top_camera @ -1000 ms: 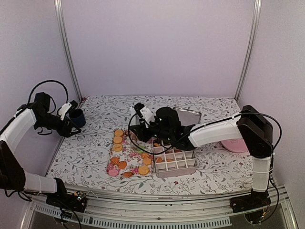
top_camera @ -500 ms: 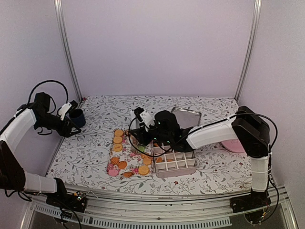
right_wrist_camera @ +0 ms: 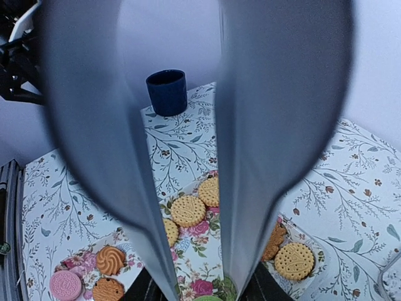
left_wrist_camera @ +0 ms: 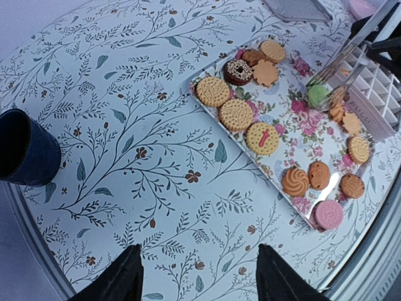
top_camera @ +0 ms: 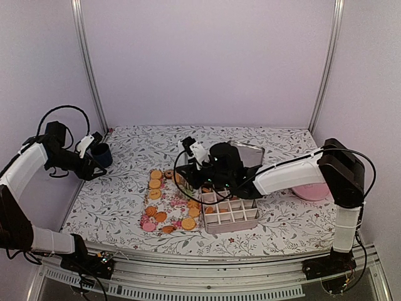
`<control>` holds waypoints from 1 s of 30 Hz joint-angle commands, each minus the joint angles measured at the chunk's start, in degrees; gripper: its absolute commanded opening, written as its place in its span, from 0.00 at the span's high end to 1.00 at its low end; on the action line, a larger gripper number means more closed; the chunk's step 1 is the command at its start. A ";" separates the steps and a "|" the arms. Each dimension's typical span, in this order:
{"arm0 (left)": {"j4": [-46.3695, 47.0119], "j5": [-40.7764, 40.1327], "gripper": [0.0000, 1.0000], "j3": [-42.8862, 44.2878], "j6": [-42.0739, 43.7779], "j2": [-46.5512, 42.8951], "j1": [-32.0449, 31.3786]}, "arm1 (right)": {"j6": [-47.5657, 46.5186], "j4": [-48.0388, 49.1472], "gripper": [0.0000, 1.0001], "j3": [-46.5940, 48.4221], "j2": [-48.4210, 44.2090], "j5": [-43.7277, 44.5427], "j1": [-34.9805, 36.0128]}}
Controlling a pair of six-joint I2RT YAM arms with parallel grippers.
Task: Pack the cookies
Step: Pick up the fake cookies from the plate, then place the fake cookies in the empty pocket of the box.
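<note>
Several cookies, mostly orange-tan, lie on a floral tray; they also show in the top view and right wrist view. My right gripper hangs over the tray's far end, next to the divided box, with its long fingers shut on a green cookie. Only the cookie's top edge shows between the tips. Some box cells hold cookies. My left gripper is open and empty above bare tablecloth at the left, near the blue cup.
The blue cup stands at the far left by the left gripper. A metal lid lies behind the box. A pink plate sits at the right under the right arm. The side walls stand close.
My right gripper dipped down onto the tray's far end, then lifted and shifted slightly right toward the box, with the green cookie between its fingers. The left arm has not moved.
</note>
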 commanded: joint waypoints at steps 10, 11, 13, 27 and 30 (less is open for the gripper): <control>-0.01 0.67 0.38 0.53 0.09 0.10 0.32 | -2.41 1.11 0.73 -15.88 -26.88 11.07 -0.20; 0.06 0.73 0.38 0.53 0.08 0.19 0.32 | -2.09 0.79 0.73 -17.66 -28.67 11.94 -0.20; 0.06 0.81 0.38 0.46 0.08 0.24 0.32 | -1.28 -0.34 0.73 -21.54 -32.15 13.91 -0.15; 0.54 1.21 0.38 0.47 -0.36 0.56 0.23 | 5.20 -9.49 0.74 -34.75 -46.23 18.75 -0.22; 0.62 1.14 0.38 0.27 -0.21 0.20 0.23 | 5.80 -9.95 0.73 -34.81 -46.04 17.84 -0.14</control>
